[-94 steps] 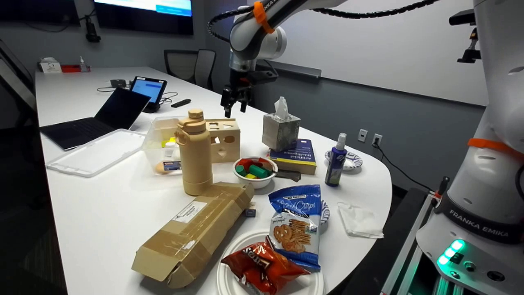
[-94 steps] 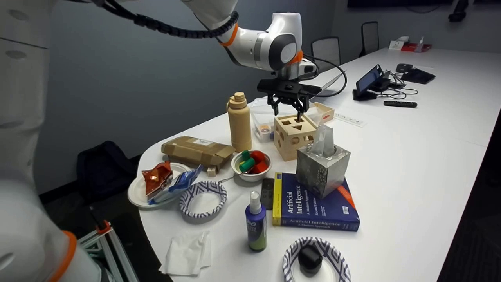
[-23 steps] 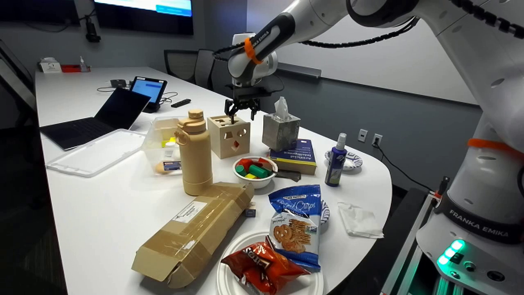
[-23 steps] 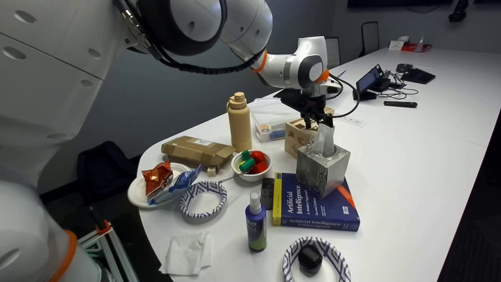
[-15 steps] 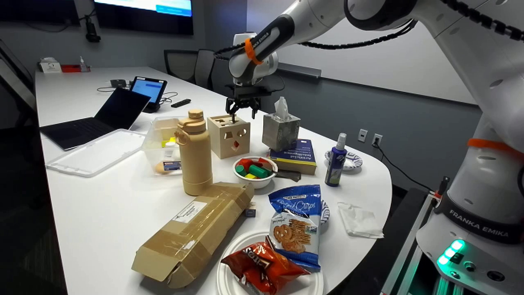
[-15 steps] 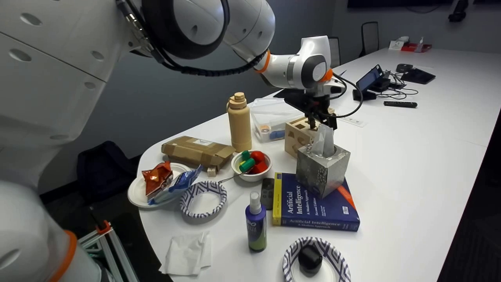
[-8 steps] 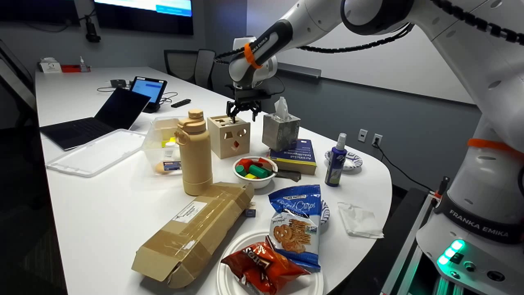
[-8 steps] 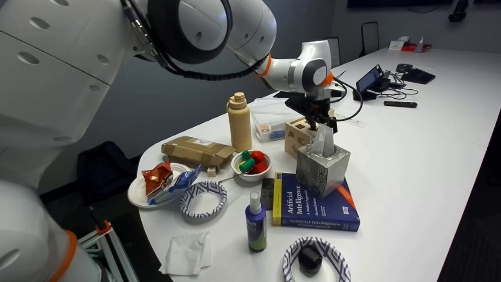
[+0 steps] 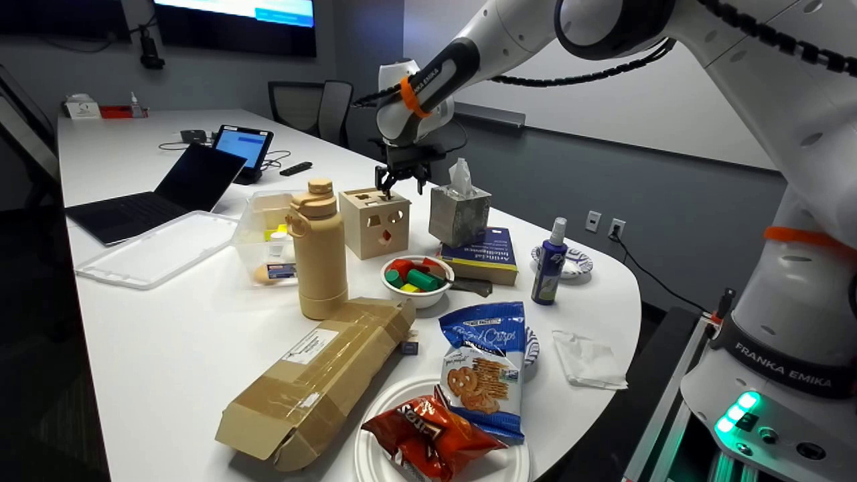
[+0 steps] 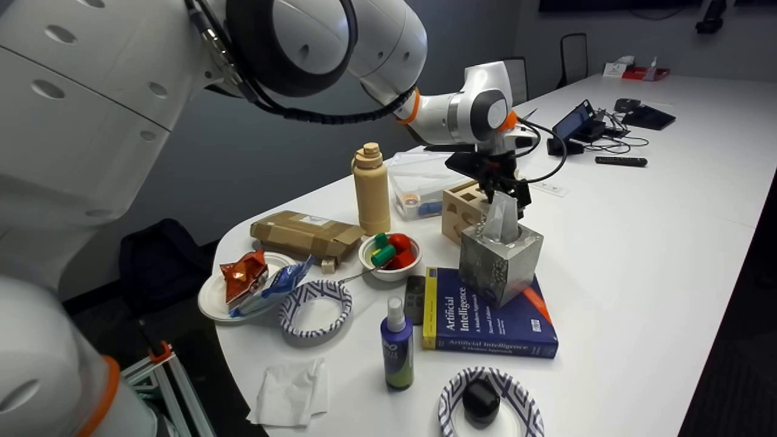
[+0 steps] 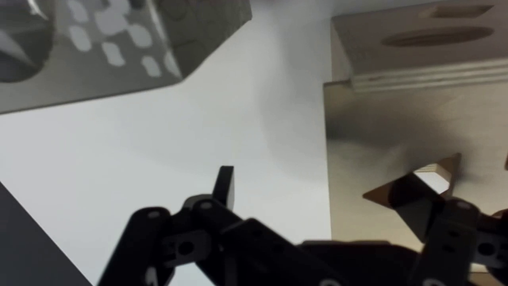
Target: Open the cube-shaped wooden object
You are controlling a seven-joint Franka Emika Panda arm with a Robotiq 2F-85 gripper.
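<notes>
Wrist view: gripper (image 11: 315,178) spread, nothing held; one finger (image 11: 416,216) at, perhaps inside, the triangular hole (image 11: 430,180) of the lid (image 11: 397,131), the other out on the tissue box (image 11: 127,75) side. In an exterior view the wooden cube (image 9: 371,234) stands just beside the tissue box, not touching; lid seemingly on. I judge hooking in hand; next, probably: seat that finger, slide the lid.

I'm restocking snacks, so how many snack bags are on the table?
2: a red bag on the white plate, and a blue bag partly over that plate, sticking out past its rim. Others may be hidden, but none shows.
</notes>
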